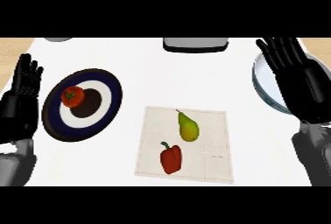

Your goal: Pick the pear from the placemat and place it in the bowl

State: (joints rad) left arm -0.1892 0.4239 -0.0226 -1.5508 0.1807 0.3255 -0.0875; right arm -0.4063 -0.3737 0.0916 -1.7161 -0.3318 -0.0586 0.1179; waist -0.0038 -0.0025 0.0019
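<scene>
A yellow-green pear (187, 127) lies on a pale placemat (213, 131) in the middle of the white counter, stem pointing away from me. A pale blue-white bowl (264, 84) sits at the right edge, largely hidden behind my right hand (299, 81). That hand is held up with straight fingers, open, to the right of the pear and apart from it. My left hand (19, 99) stands open at the left edge, fingers up, holding nothing.
A red bell pepper (170, 159) lies on the placemat just below the pear. A dark blue and white plate (103, 87) at the left carries a tomato (72, 96). A grey object (195, 43) sits at the counter's far edge.
</scene>
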